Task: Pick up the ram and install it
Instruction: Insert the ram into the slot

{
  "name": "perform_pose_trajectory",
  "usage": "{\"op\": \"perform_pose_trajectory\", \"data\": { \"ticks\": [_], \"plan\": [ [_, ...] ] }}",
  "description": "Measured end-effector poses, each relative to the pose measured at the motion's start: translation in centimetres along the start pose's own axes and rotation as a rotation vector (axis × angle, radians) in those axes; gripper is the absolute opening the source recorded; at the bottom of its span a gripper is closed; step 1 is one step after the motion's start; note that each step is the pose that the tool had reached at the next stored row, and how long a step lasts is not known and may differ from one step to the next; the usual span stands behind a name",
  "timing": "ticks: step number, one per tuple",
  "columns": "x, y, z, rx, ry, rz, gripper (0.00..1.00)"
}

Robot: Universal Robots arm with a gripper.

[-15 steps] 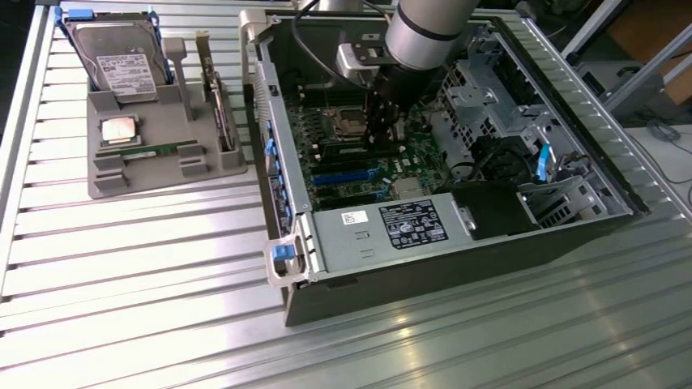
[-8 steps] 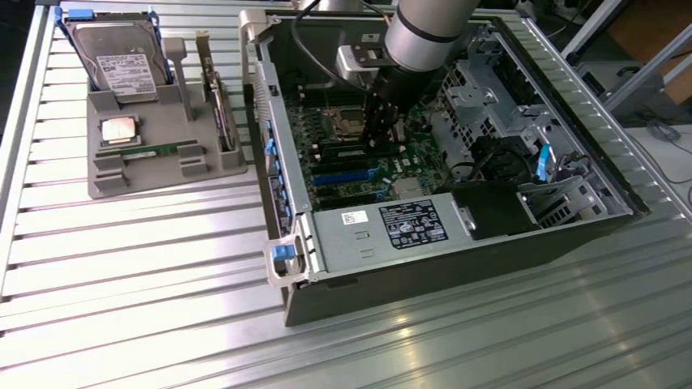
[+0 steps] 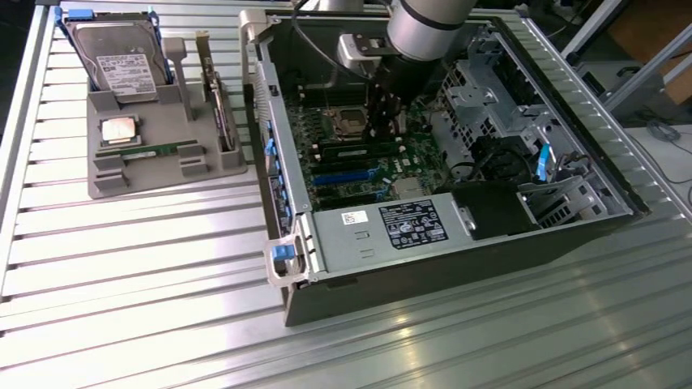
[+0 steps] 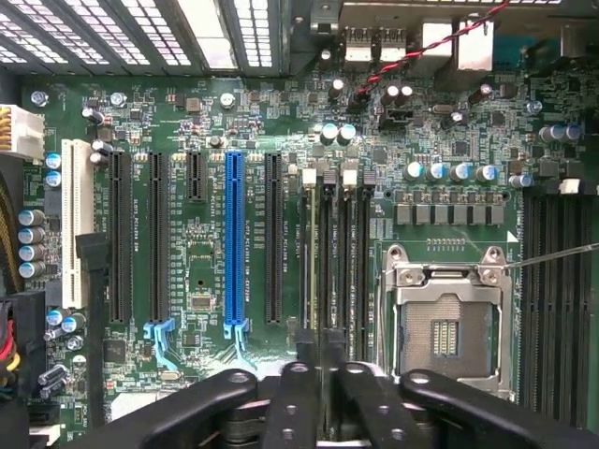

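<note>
The tool (image 4: 318, 369) hangs inside the open computer case (image 3: 562, 174), over the memory slots (image 4: 334, 253) beside the empty processor socket (image 4: 447, 323), its fingers drawn together. One ram (image 3: 160, 149), a long thin green stick, lies flat in the grey holder (image 3: 162, 166) on the table (image 3: 130, 259), just beside the silvery processor chip (image 3: 118, 129). Another stick seems seated on the board, but I cannot tell.

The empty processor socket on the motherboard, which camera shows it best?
The wrist view: the processor socket sits close and nearly face-on, its metal frame and bare centre plain. The exterior view shows the same socket as a small square inside the computer case.
</note>
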State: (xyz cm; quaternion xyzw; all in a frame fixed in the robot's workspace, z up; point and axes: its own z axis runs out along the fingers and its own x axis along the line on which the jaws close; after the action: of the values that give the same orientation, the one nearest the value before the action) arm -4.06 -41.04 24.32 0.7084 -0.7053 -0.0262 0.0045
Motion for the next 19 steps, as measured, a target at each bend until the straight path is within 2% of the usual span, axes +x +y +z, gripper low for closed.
{"op": "perform_pose_trajectory", "data": {
  "ticks": [3, 7, 10, 11, 12, 16, 19],
  "plan": [
    [0.0, -0.39, -0.02, -0.0003, 0.0001, 0.0, 0.1],
    [0.0, -2.09, -0.22, -0.0014, -0.0005, 0.0, 0.1],
    [0.0, -2.94, -0.9, -0.0014, -0.0014, 0.0, 0.1],
    [0.0, -3.34, -1.11, -0.0014, -0.0021, 0.0, 0.1],
    [0.0, -4.12, -1.33, -0.0016, -0.0029, 0.0, 0.1],
    [0.0, -5.64, -2.0, -0.0021, -0.0038, 0.0, 0.1],
    [-0.1, -6.01, -3.05, -0.0021, -0.0038, 0.0, 0.1]
  ]
}}
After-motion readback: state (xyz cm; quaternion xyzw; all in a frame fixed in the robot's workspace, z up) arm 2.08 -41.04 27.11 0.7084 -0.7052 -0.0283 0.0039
